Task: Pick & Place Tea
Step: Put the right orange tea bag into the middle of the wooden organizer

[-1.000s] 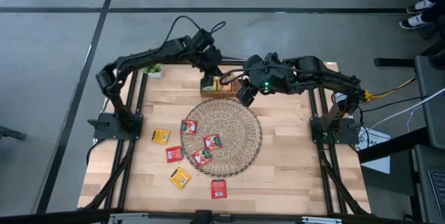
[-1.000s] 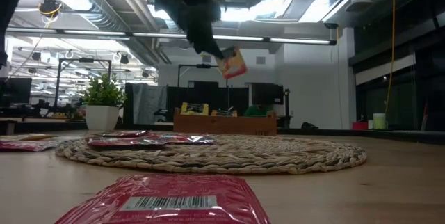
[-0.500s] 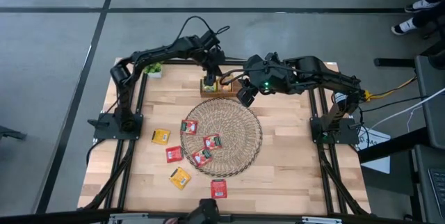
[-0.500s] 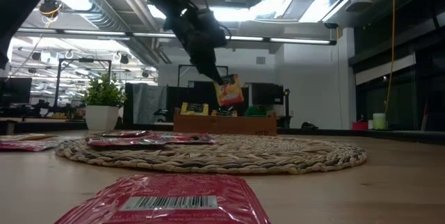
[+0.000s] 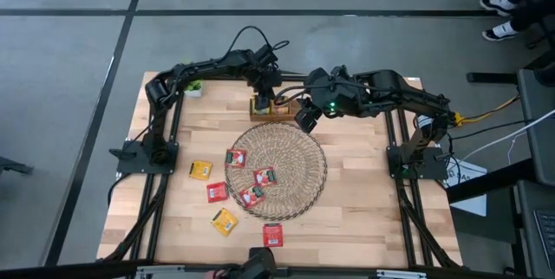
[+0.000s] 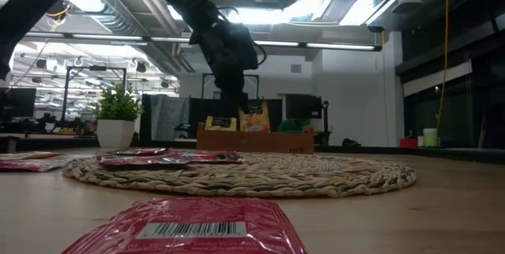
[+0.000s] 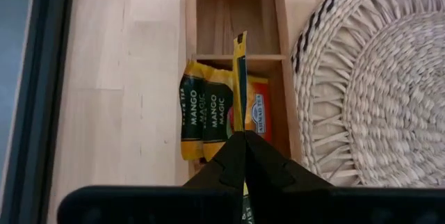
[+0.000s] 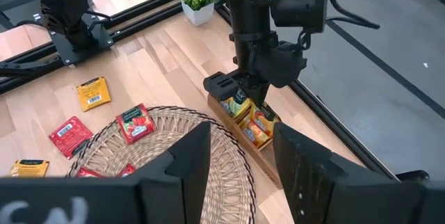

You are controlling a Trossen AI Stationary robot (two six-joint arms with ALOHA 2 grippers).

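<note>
We see even, bright overhead light on the table [image 5: 364, 184] with soft shadows. Ceiling lights [image 6: 339, 5] glare in the low view, where the nearest red sachet [image 6: 189, 226] is blurred.

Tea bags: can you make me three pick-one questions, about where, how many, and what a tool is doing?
1. Where's the held sachet? A over the wooden box; B over the plant; C on the floor.
2. Yellow sachets lying on bare wood? A none; B two; C five.
3. The left tool is: A open; B shut on a sachet; C out of sight.
A: it hangs over the box. B: two lie beside the mat. B: the tool pinches it. Right tool hovers open nearby.
</note>
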